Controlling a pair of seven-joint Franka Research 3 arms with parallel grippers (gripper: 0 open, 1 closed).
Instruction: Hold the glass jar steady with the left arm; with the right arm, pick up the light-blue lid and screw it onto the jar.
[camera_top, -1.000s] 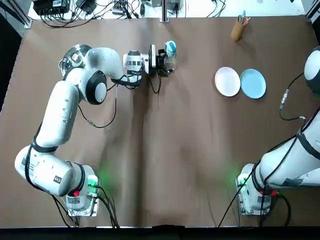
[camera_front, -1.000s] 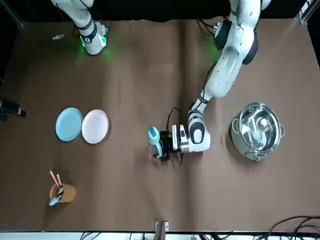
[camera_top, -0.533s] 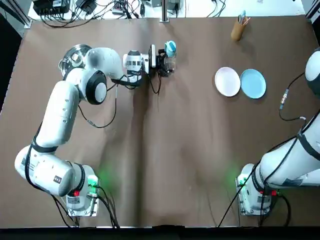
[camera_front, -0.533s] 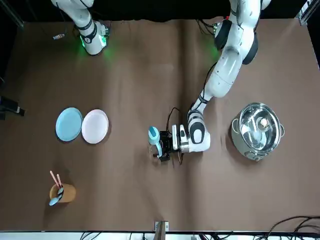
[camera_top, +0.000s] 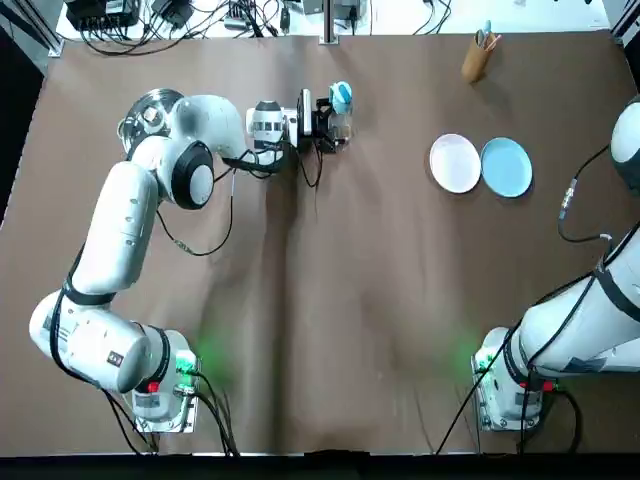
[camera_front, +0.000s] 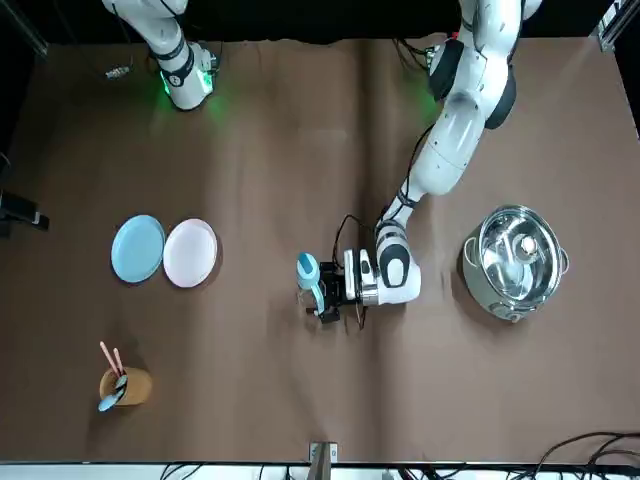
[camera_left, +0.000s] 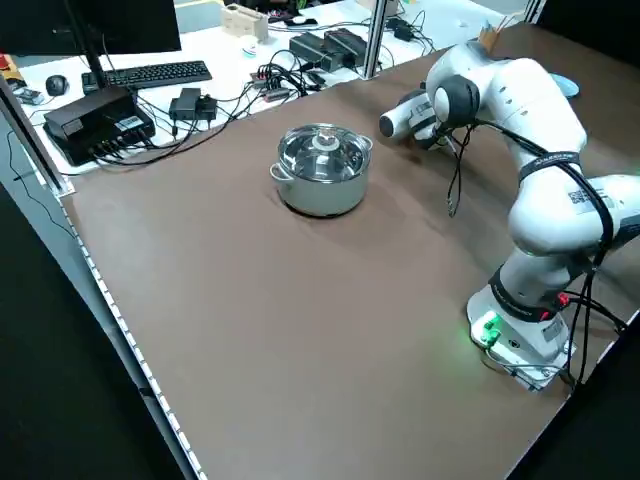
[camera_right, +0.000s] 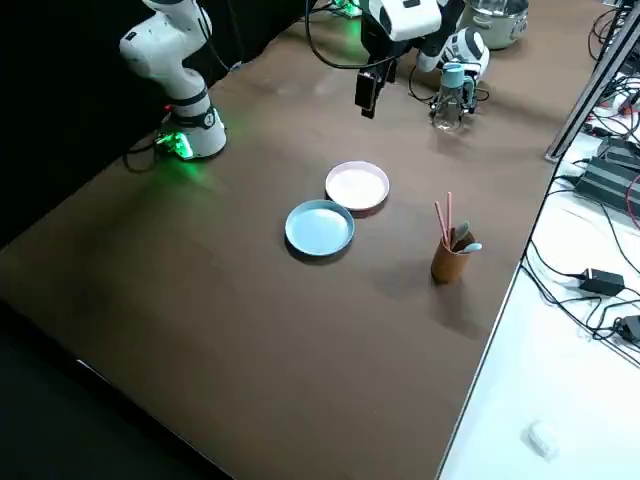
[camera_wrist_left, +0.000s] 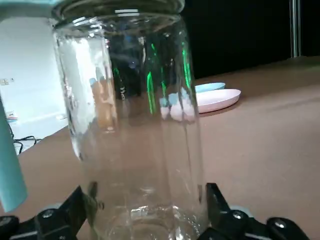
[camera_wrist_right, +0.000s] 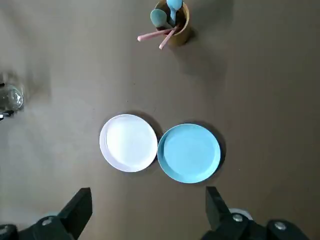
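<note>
Left tool (camera_top: 330, 127) pinches the glass jar (camera_wrist_left: 135, 125) low between its fingers. The jar stands upright on the desk (camera_top: 350, 300), and the light-blue lid (camera_right: 453, 72) sits on its mouth. Right tool (camera_wrist_right: 145, 215) hangs spread, high over the white plate (camera_wrist_right: 128, 142) and well apart from the jar.

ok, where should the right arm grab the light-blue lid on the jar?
By its round rim, from straight above. The light-blue lid sits atop the upright glass jar, and the left gripper clamps the jar low on its body, leaving the top free. The right gripper hangs open over the plates.
</note>
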